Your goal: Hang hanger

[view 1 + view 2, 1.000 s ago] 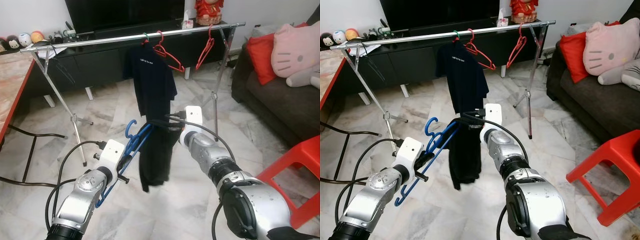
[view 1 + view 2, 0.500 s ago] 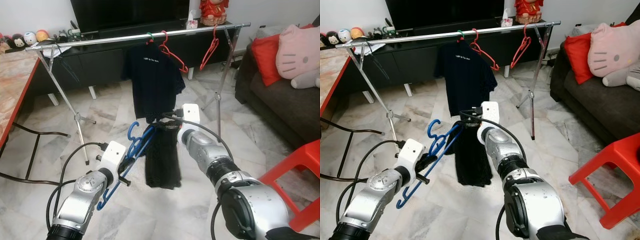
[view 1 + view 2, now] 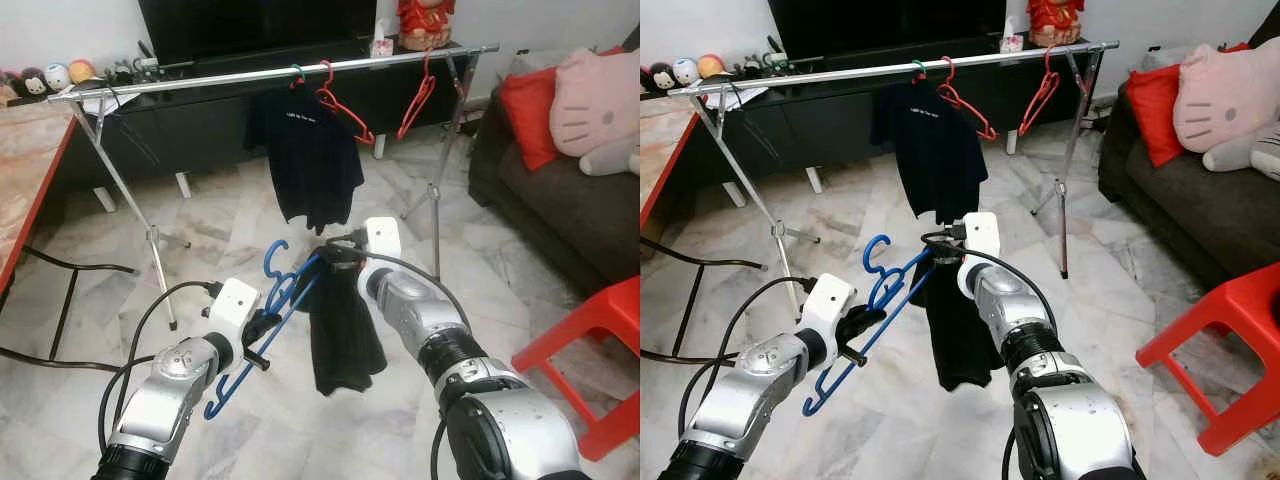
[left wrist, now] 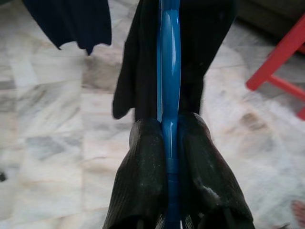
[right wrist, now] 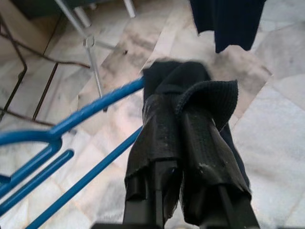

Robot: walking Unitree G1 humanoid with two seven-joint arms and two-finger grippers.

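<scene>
- At far left a red-edged bench (image 3: 25, 175) stands at about 9 o'clock in the head view, and dark metal tube legs stand on the marble floor (image 3: 480, 250) under it.
- The left tool (image 3: 262, 330) is in the lower left of the head view, at about 7 o'clock. Its two black fingers (image 4: 143, 191) are pressed together on the lower bar of the blue hanger (image 3: 262, 320); in the left wrist view the blue bar runs straight between them.
- The blue hanger lies tilted in the air, above the floor. Its hook (image 3: 876, 256) points up and away from the robot, toward the rack, and from the left tool the frame goes up toward 1 o'clock.
- A black garment (image 3: 343, 330) hangs from the far end of the blue hanger, at the middle of the view, and falls down freely without touching the floor.
- The right tool (image 3: 335, 256) is just right of the hook, near the middle. Its fingers (image 5: 162, 138) are closed and pinch the upper edge of the black garment, just beside the blue bar.
- The silver clothes rack (image 3: 270, 75) crosses the top of the view, well apart from the blue hanger. A dark T-shirt (image 3: 305, 155) hangs on it at 12 o'clock, with two red hangers (image 3: 345, 110) to the right of it.
- At right, about 3 o'clock, is a dark sofa (image 3: 560, 210) with a red cushion (image 3: 530, 115) and a pink plush (image 3: 600, 100); a red plastic stool (image 3: 590, 350) stands at 4 o'clock.
</scene>
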